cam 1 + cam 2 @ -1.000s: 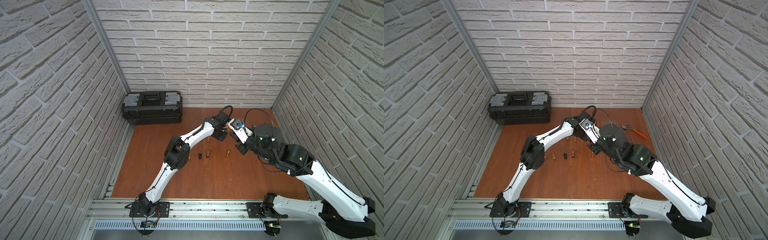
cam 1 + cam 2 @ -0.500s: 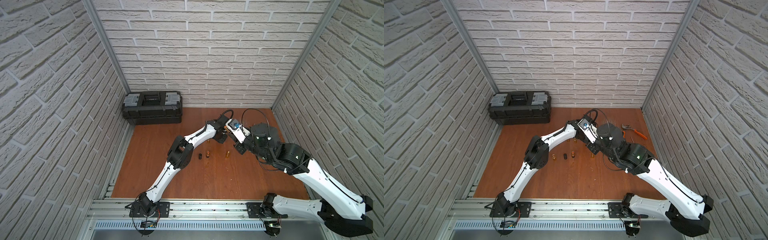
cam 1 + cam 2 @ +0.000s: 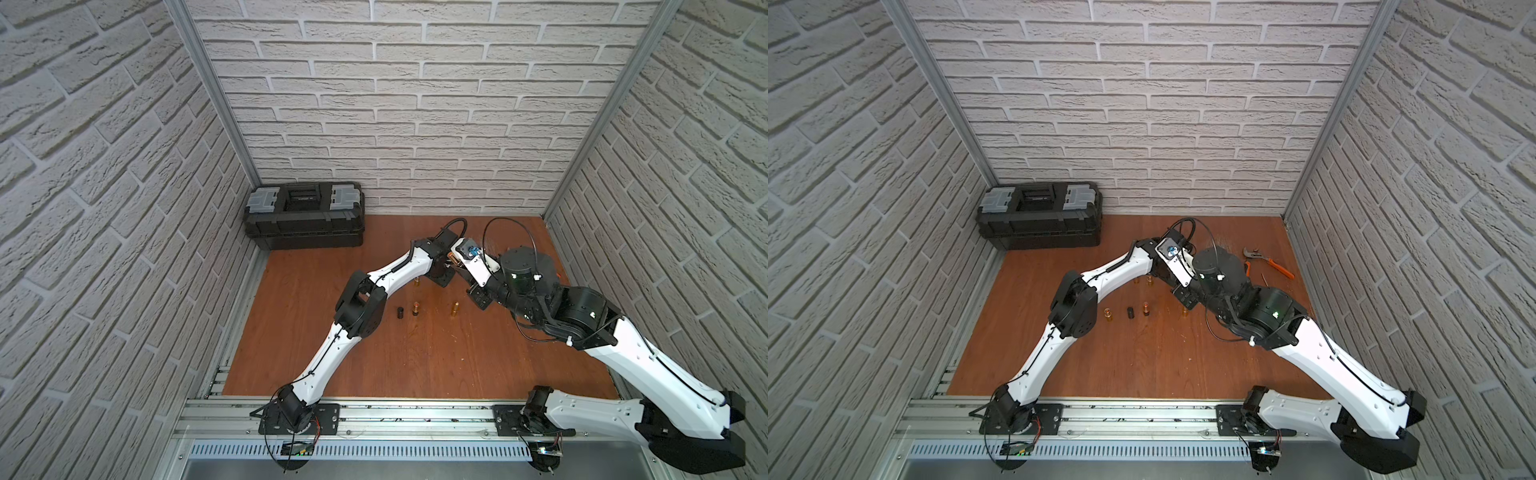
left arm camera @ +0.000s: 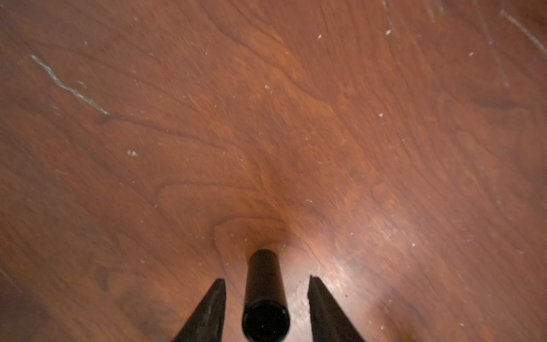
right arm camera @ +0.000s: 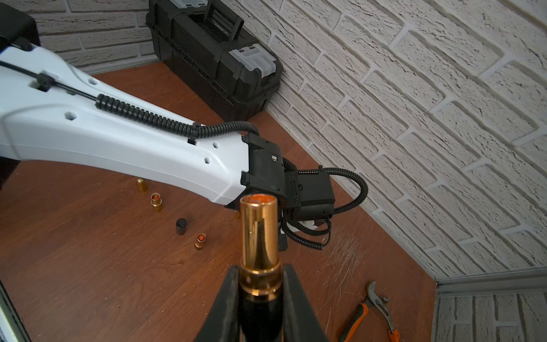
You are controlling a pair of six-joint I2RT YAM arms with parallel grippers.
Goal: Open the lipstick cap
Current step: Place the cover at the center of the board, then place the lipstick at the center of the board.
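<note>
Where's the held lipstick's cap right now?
Left wrist view: the cap stands on the table between the parted jaws of the left gripper, touching neither. Neither top view shows it.

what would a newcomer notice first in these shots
The shiny gold lipstick, cap off, clamped in the right gripper over the far side of the wooden table. Next, the black cap standing free between the left gripper's open jaws. Then the black toolbox against the back wall, far left.
</note>
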